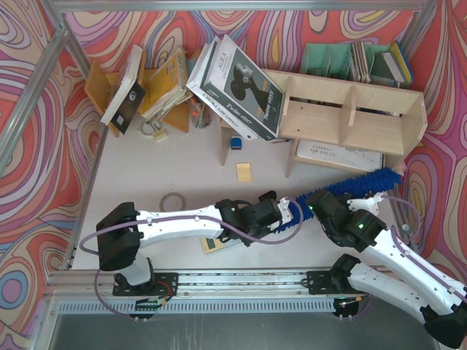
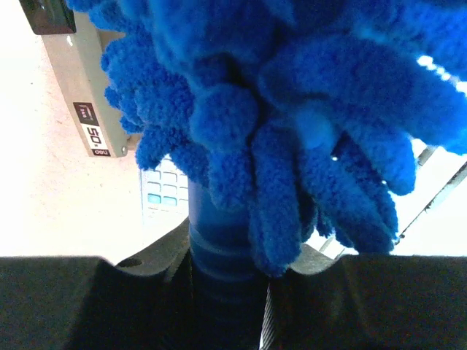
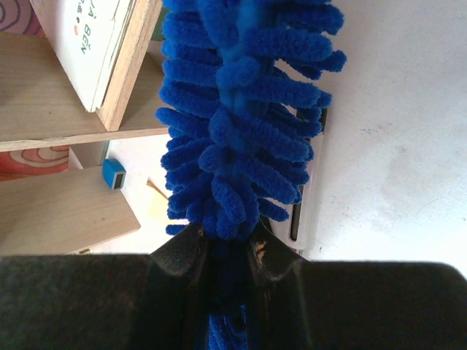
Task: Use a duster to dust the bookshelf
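Observation:
The duster (image 1: 361,182) is held slanted above the table in front of the bookshelf (image 1: 350,109), its fluffy blue head pointing up to the right. My left gripper (image 1: 290,211) is shut on the duster's slim blue handle (image 2: 222,255), with the head (image 2: 292,109) filling the left wrist view. Just to the right of it, my right gripper (image 1: 315,201) is shut on the lower end of the fluffy head (image 3: 241,124), and its jaws (image 3: 232,244) pinch the blue strands. The pale plywood bookshelf (image 3: 66,120) shows at the left of the right wrist view.
Large books (image 1: 237,84) lean against the shelf's left end. An orange-brown rack (image 1: 157,87) stands at the back left, green file holders (image 1: 328,58) at the back right. A tape roll (image 1: 172,200), a yellow note (image 1: 244,172) and a small blue object (image 1: 236,143) lie on the table.

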Controlling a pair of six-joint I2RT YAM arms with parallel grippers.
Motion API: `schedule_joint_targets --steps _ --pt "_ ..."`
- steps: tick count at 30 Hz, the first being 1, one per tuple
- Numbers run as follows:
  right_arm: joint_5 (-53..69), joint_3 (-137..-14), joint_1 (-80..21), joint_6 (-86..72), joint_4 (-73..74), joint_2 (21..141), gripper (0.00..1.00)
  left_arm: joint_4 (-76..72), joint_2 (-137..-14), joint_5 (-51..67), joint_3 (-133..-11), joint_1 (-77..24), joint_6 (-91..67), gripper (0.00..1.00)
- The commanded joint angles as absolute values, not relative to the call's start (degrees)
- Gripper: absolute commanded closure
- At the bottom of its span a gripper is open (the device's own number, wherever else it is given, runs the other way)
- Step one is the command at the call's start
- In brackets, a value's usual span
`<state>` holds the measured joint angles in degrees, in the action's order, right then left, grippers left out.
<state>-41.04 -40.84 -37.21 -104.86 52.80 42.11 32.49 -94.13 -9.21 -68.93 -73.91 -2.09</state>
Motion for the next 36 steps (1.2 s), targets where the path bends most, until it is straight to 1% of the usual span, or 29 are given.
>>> schedule_joint_targets --steps 1,3,6,11,16,21,25,28,30,32,34,36 --pt "-43.38 -41.95 -37.53 -105.62 56.42 42.21 0.93 33.80 -92.85 -14.42 -70.40 -73.72 -5.15 0.79" --pt "-43.20 -42.13 -37.53 -105.59 56.70 42.04 0.88 33.88 -92.11 -14.78 -70.47 -74.33 -5.23 0.85" --pt "-43.41 -42.74 -37.53 -105.84 57.86 41.59 0.77 34.26 -91.06 -15.60 -70.89 -75.62 -5.21 0.92" --pt "-44.77 -45.05 -37.53 -105.64 61.84 40.67 0.51 36.34 -90.29 -17.65 -72.67 -78.60 -5.11 1.00" --pt "-46.87 -49.14 -37.53 -101.90 65.06 39.52 0.24 37.82 -88.91 -18.00 -73.21 -80.63 -6.22 1.00" --pt "-49.41 -53.14 -37.53 -91.64 64.67 37.71 0.08 38.73 -86.22 -19.01 -72.87 -82.68 -8.13 1.00" --pt "-50.24 -55.77 -37.53 -78.37 58.94 35.84 0.04 39.51 -84.55 -20.85 -72.10 -84.53 -9.88 1.00" --pt "-47.46 -57.59 -37.53 -61.53 48.85 33.39 0.04 39.85 -82.84 -23.38 -71.60 -85.47 -11.90 1.00" --pt "-41.36 -57.84 -37.53 -46.68 38.58 31.13 0.03 38.81 -80.95 -24.21 -70.61 -85.46 -13.28 1.00" --pt "-33.70 -57.33 -37.53 -35.88 26.21 28.74 0.03 37.04 -78.70 -25.85 -69.61 -85.43 -14.43 1.00" --pt "-28.15 -57.49 -37.53 -30.02 21.77 27.41 0.03 35.17 -76.77 -27.78 -69.42 -85.43 -15.20 1.00" --pt "-25.81 -58.44 -37.55 -26.58 20.97 27.31 0.03 33.53 -75.26 -29.99 -69.75 -85.43 -15.74 1.00"
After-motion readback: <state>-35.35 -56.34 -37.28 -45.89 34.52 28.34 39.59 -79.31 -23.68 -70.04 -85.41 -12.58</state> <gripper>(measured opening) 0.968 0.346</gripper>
